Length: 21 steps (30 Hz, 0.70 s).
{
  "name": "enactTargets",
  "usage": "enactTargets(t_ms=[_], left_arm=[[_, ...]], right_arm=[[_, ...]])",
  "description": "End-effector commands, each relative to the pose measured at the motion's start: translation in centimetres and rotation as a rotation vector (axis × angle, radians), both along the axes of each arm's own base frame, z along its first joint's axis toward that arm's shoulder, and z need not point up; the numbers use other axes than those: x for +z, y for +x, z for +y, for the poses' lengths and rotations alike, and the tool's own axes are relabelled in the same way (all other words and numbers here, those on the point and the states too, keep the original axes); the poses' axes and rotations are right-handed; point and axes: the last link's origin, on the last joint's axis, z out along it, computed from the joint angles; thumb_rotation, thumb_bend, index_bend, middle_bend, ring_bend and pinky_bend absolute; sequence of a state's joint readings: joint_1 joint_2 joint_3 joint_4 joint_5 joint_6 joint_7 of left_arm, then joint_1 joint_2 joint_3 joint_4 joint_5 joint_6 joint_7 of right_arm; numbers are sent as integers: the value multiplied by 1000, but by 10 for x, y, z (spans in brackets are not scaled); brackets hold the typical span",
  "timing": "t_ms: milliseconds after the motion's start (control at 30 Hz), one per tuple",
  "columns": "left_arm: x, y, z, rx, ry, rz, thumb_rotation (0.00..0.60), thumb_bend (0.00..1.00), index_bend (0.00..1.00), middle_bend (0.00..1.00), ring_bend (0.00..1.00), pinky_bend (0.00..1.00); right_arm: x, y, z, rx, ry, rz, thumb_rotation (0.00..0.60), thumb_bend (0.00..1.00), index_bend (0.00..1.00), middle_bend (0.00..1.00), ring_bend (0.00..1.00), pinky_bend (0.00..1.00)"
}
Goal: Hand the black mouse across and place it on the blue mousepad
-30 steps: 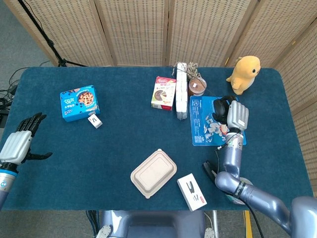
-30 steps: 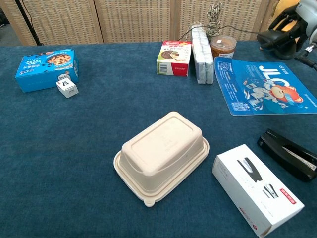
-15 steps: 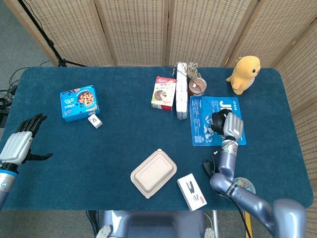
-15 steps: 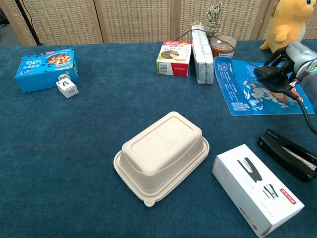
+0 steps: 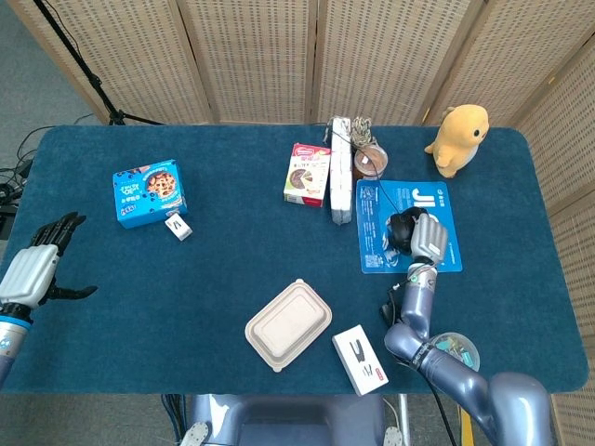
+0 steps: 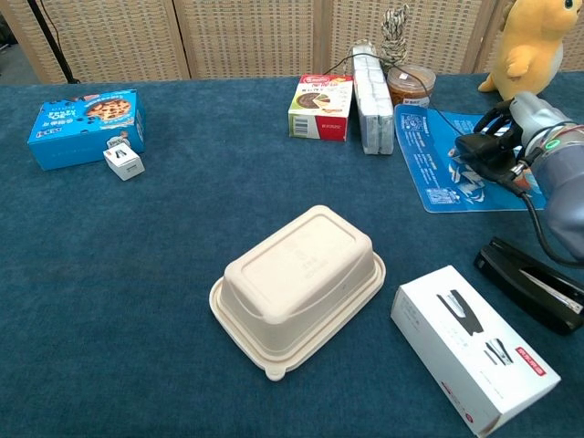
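Right hand (image 5: 425,237) grips the black mouse (image 5: 402,229), low over the blue mousepad (image 5: 376,243), its nose toward nine o'clock.

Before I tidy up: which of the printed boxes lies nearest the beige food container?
The white stapler box, lying just right of the food container; the blue cookie box and red-and-green box sit farther back.
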<state>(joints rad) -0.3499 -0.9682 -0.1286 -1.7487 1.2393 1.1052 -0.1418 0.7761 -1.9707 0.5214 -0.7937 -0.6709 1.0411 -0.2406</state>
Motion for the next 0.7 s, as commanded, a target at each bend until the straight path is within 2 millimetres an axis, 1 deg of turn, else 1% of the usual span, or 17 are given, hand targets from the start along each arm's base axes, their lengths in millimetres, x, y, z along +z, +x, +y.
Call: enactTargets(t_ms=[33, 133, 167, 233, 267, 333, 400, 500, 700], left_arm=[[-1, 0, 0, -1, -3, 1, 600, 98, 0, 0, 0, 0], [-1, 0, 0, -1, -6, 1, 600, 98, 0, 0, 0, 0], [-1, 0, 0, 0, -5, 1, 600, 98, 0, 0, 0, 0], [-1, 0, 0, 2, 0, 1, 600, 97, 0, 0, 0, 0], [-1, 0, 0, 3, 1, 2, 600, 98, 0, 0, 0, 0], [-1, 0, 1, 4, 4, 3, 600, 98, 0, 0, 0, 0], [-1, 0, 1, 4, 3, 5, 600, 98, 0, 0, 0, 0], [-2, 1, 1, 2, -2, 7, 600, 98, 0, 0, 0, 0], [-1, 1, 0, -1, -2, 9, 600, 92, 0, 0, 0, 0]], right_arm=[[-4, -1, 1, 0, 6, -12, 600, 585, 444, 417, 431, 646], [-6, -1, 1, 5, 12, -32, 600, 585, 432, 405, 424, 637], [-7, -1, 0, 10, 19, -40, 600, 585, 408, 383, 403, 624], [-8, -2, 0, 19, 33, -51, 600, 579, 330, 306, 327, 567], [-7, -2, 0, 20, 36, -52, 600, 556, 272, 245, 264, 513], [-7, -3, 1, 27, 46, -45, 600, 476, 184, 146, 157, 413], [-6, -4, 2, 25, 52, -36, 600, 400, 132, 81, 88, 352], [-5, -4, 3, 24, 55, -26, 600, 348, 100, 40, 44, 313], [-4, 0, 7, 27, 56, -7, 600, 310, 68, 2, 18, 279]])
